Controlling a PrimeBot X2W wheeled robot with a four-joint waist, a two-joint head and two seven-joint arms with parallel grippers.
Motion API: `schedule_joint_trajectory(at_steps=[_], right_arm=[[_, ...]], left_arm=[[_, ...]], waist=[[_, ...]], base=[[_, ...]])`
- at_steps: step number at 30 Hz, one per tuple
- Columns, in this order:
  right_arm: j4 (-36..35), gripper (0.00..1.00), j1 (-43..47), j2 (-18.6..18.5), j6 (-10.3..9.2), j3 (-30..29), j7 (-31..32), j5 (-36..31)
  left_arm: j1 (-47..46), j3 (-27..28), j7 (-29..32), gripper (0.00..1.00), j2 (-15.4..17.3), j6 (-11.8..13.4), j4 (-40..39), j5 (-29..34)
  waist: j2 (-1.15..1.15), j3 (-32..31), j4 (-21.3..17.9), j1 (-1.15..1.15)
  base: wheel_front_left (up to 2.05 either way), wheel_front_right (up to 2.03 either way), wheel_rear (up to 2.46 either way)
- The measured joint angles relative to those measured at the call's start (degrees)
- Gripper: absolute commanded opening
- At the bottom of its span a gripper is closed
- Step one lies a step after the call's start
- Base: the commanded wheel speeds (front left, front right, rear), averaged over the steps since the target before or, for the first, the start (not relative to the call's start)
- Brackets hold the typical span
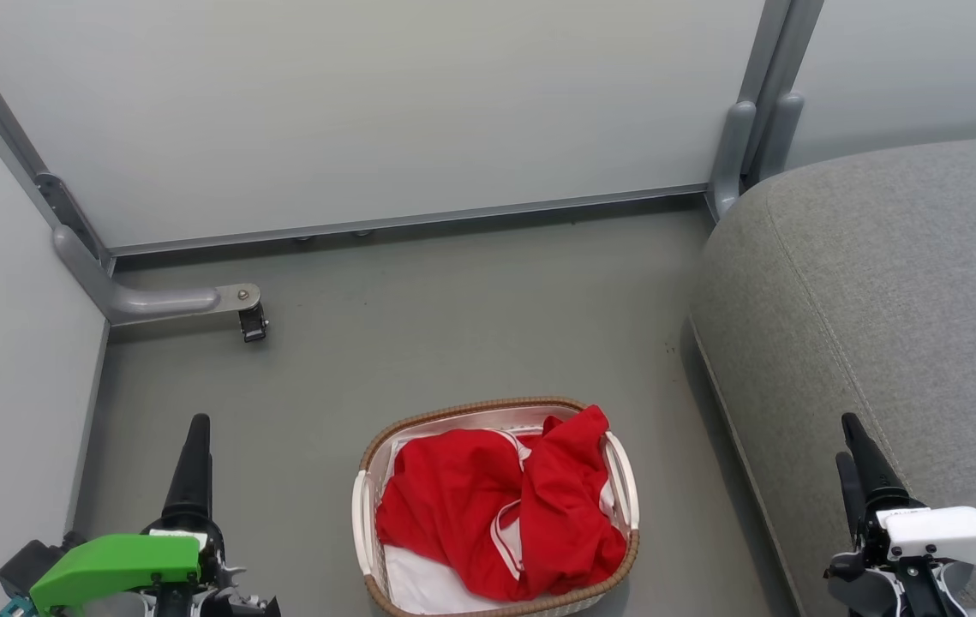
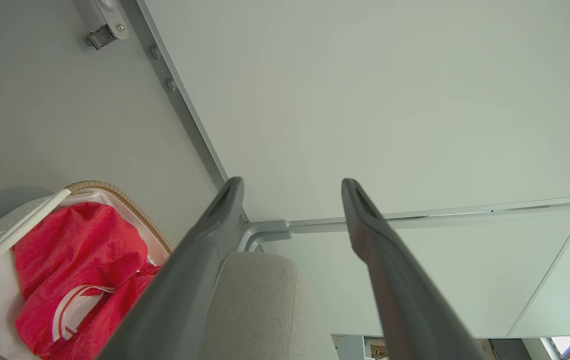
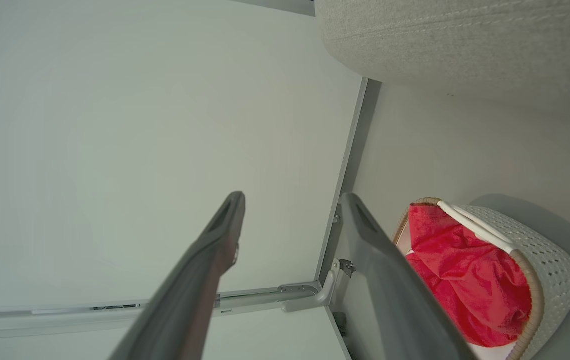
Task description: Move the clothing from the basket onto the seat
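Note:
The basket (image 1: 453, 412), cream-white with a brown woven rim, stands on the grey floor low in the head view. Bright red clothing (image 1: 488, 514) with white trim lies crumpled inside it over a white liner. The light grey seat (image 1: 882, 300) rises to the basket's right. My left gripper (image 1: 196, 426) hangs to the left of the basket, and my right gripper (image 1: 846, 439) hangs over the seat's front edge. Both are clear of the basket. In the left wrist view the left gripper (image 2: 292, 182) is open and empty, with the clothing (image 2: 74, 255) and basket (image 2: 114, 195) at lower left. The right gripper (image 3: 292, 197) is also open and empty, with the basket (image 3: 545, 265) and clothing (image 3: 460, 270) at lower right.
Pale partition panels (image 1: 368, 111) on grey metal frames wall in the floor at the back and left. A frame foot with a small caster (image 1: 249, 321) juts onto the floor at the far left. Bare grey floor (image 1: 470, 300) lies between basket and panels.

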Motion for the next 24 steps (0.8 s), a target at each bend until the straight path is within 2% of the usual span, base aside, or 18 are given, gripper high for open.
schedule_joint_trajectory(at_steps=[4, 13, 24], right_arm=[[0.0, 1.00, 0.0, 0.0, 0.00, -0.8, -0.8, -2.7], [-2.9, 1.00, 0.0, -0.1, 0.00, -1.4, -2.8, -13.2], [-5.0, 1.00, 1.1, -0.3, 0.00, 0.3, -5.1, -26.7]], left_arm=[[0.2, -0.5, -0.9, 1.00, 0.0, 0.9, -1.0, 4.1], [0.6, -2.6, -2.8, 1.00, 0.0, 2.4, -3.2, 14.4], [1.5, -5.2, -5.0, 1.00, 0.1, 4.4, -3.9, 27.0]], waist=[[0.00, 0.0, 0.0, 0.00], [0.00, 0.1, 0.1, 0.00], [0.00, 0.2, 0.2, 0.00]], base=[[0.00, 0.00, 0.00], [0.00, 0.00, 0.00], [0.00, 0.00, 0.00]])
